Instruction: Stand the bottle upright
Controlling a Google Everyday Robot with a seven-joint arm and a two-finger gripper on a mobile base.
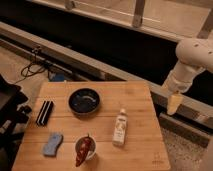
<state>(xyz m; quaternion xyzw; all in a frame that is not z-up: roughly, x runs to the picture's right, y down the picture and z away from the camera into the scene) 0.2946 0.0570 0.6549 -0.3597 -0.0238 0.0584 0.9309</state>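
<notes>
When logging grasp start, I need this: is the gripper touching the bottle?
Apart. The camera view shows the gripper beyond the right edge of the table, with bare wood between it and the bottle.

You see a dim scene with a warm tone. Soft light seems to fall from above on the wooden table [142, 150], so the bottle [119, 128] gives only a faint shadow. The dark bowl [84, 100] shows a small pale reflection. The white arm [196, 54] is the brightest part; the gripper [174, 103] hangs beside the table's right edge, yellowish.
</notes>
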